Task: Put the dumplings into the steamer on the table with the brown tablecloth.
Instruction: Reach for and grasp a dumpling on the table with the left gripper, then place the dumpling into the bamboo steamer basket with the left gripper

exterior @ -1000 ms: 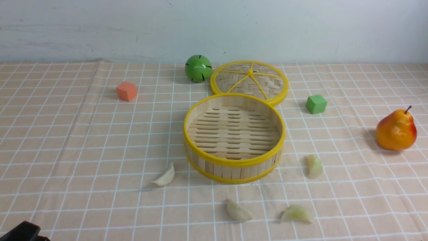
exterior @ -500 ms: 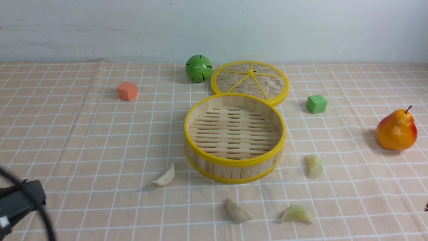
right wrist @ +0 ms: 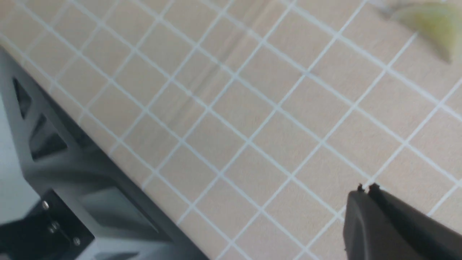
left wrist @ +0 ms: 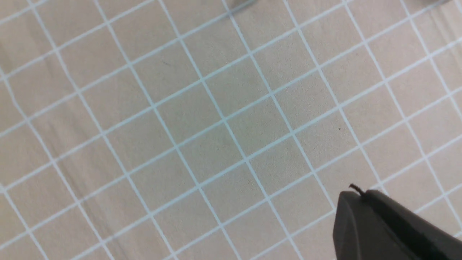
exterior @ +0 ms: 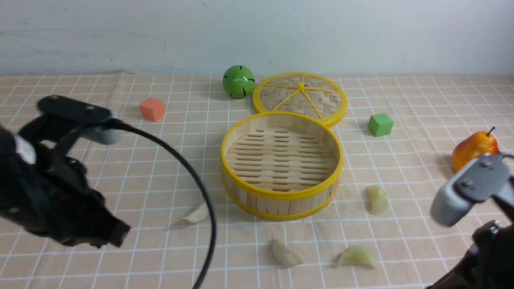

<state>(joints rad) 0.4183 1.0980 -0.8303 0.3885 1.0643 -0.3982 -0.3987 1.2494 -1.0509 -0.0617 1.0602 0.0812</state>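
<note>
left gripper (left wrist: 355, 191): pressed together, without dumpling
right gripper (right wrist: 366, 191): also closed
dumplings (exterior: 287, 253): on cloth, four o'clock to eight o'clock around steamer (exterior: 281, 160)
step: probably first approach
next: fingers needed opening

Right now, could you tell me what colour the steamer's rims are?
The steamer's rims are yellow, clearest in the front view.

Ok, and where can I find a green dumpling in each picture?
Front view: one green dumpling is right of the steamer; another green dumpling lies closer to the robot.
Left wrist view: no green dumpling shows.
Right wrist view: one is by a corner, away from the gripper; I can't tell which of the two.
Shared landmark: the tablecloth's white grid lines.
</note>
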